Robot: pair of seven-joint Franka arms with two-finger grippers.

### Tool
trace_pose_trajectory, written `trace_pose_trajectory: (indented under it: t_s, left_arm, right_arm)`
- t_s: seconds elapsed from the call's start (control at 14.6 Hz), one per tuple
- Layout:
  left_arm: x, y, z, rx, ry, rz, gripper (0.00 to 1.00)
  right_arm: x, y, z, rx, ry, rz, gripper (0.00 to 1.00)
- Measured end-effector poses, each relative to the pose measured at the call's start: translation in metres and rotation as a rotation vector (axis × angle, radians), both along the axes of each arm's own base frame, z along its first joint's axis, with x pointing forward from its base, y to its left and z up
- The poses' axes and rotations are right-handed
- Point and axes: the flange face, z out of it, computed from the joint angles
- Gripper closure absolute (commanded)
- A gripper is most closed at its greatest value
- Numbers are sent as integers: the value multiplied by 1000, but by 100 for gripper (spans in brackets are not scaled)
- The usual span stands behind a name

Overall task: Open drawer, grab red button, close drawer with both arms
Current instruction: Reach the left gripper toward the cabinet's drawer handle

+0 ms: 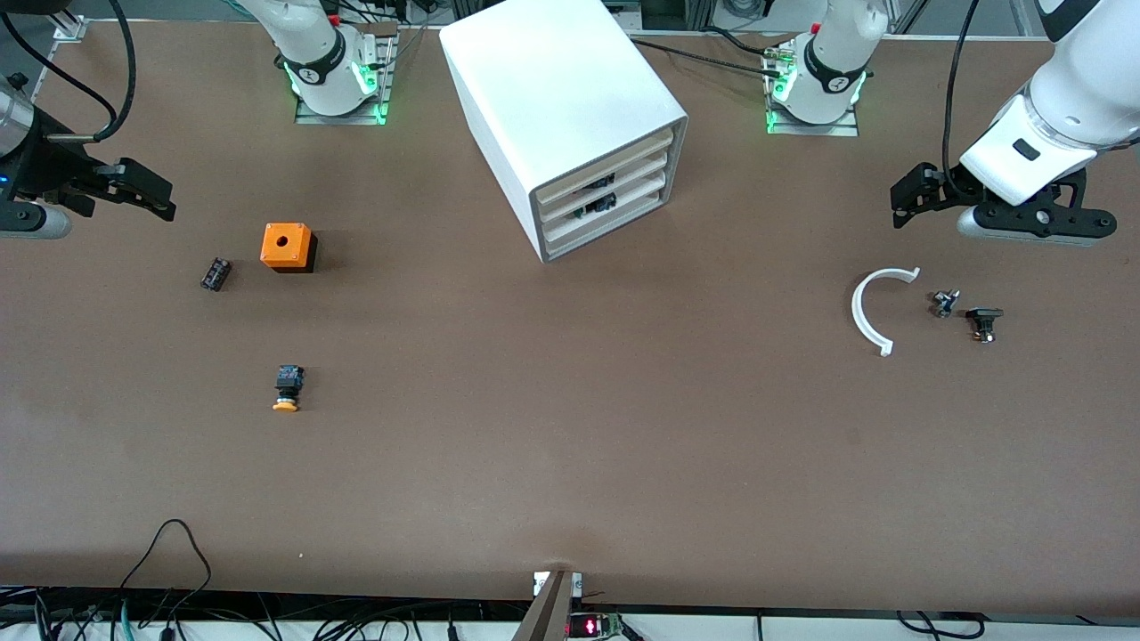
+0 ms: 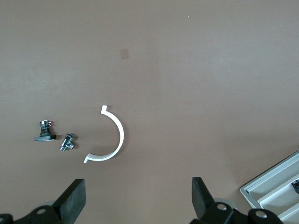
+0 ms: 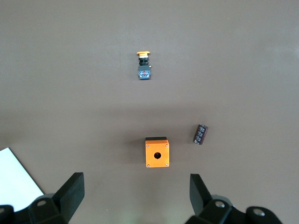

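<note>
The white cabinet [image 1: 570, 107] stands at the robots' side of the table, mid-table. Its three cream-fronted drawers [image 1: 607, 201] are all pushed in, and dark parts show through the gaps above two of them. The red-capped button is not in view. My left gripper [image 1: 902, 205] hovers open and empty over the table toward the left arm's end; its wide-apart fingers [image 2: 74, 198] frame bare table in the left wrist view. My right gripper [image 1: 166, 198] hovers open and empty toward the right arm's end, with its fingers [image 3: 72, 191] wide apart short of the orange cube.
An orange cube with a hole [image 1: 287, 247], a black cylinder [image 1: 215, 273] and an orange-yellow-capped button [image 1: 288, 389] lie toward the right arm's end. A white curved strip [image 1: 868, 312] and two small metal parts [image 1: 944, 303] [image 1: 984, 322] lie under the left gripper.
</note>
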Motion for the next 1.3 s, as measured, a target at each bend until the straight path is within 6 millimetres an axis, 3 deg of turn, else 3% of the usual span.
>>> trace_pose_trajectory:
  t_s: [0.75, 1.03, 1.3]
  left_arm:
    - [-3, -1, -2, 4, 26, -3, 0]
    - [-13, -10, -8, 7, 103, -19, 0]
    - [-31, -28, -18, -131, 266, -24, 0]
  right_arm:
    - [0, 0, -3, 2, 6, 0, 0]
    - [6, 3, -24, 29, 48, -1, 0]
    - [25, 2, -65, 36, 98, -1, 0]
